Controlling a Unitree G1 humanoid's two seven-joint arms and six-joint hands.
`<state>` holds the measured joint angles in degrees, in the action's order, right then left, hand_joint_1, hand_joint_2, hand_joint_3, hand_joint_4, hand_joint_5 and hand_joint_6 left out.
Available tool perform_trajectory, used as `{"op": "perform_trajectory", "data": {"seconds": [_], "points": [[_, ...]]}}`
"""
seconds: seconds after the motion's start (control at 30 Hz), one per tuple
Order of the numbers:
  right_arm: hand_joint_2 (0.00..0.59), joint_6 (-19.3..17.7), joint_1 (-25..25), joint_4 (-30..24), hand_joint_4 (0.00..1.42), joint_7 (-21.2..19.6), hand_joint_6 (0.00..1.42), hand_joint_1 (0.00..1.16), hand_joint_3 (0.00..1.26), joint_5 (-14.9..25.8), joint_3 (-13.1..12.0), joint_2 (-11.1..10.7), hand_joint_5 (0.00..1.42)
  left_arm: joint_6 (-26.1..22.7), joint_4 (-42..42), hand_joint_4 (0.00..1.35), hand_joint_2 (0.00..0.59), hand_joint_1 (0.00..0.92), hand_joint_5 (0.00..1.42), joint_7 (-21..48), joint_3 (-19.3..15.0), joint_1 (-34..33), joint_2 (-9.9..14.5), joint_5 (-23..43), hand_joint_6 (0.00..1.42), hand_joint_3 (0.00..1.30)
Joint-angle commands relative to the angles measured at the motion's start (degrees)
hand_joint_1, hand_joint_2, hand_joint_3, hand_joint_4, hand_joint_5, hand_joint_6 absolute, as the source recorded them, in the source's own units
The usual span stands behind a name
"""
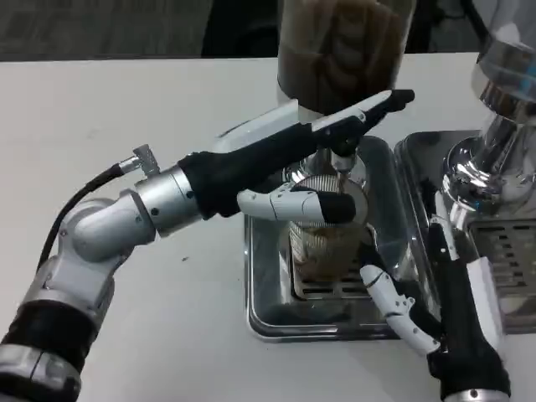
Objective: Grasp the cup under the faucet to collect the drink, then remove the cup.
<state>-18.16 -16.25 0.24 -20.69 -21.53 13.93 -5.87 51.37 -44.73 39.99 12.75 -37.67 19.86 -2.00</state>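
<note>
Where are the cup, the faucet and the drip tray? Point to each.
cup [322, 251]: head view, ribbed side wall.
faucet [342, 161]: head view, spout over the cup.
drip tray [264, 314]: head view, bare left floor.

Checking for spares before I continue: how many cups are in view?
1. The cup stands on the drip tray under the faucet, left robot hand around it.

A white table [126, 109] fills most of the frame, from the left edge to the lower middle. Its surface is plain and matte, with soft and even light on it and only weak shadows. One tiny dark speck lies on it at the lower left of centre. Along the top edge of the frame, behind the far side of the table, there is a strip of grey floor [100, 25], which looks like carpet. The upper middle there is darker.
</note>
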Motion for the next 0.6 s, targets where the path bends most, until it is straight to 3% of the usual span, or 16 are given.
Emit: {"op": "perform_trajectory", "data": {"seconds": [0.03, 0.27, 0.6], "points": [[0.226, -1.96, 1.02, 1.43, 0.00, 3.61, 0.00, 0.47, 0.00, 2.02, -0.80, -0.71, 0.00, -1.37, -0.93, 0.00, 0.041, 0.000, 0.00, 1.57, 1.76, 0.63, 0.89, -2.74, 0.00, 0.00], [0.209, -0.08, 2.89, 1.81, 0.00, 8.59, 0.00, 0.65, 0.00, 2.75, -1.32, -1.49, 0.00, -1.40, -0.38, 0.00, 0.040, 0.000, 0.00, 1.74, 1.70, 1.08, 1.01, -2.42, 0.00, 0.00], [0.204, 2.76, 4.39, 1.30, 0.00, 10.39, 0.00, 0.69, 0.00, 1.47, -1.63, -0.79, 0.00, -1.85, 1.53, 0.00, 0.040, 0.000, 0.00, 1.83, 1.61, 2.15, 1.66, -2.02, 0.00, 0.00]]}}
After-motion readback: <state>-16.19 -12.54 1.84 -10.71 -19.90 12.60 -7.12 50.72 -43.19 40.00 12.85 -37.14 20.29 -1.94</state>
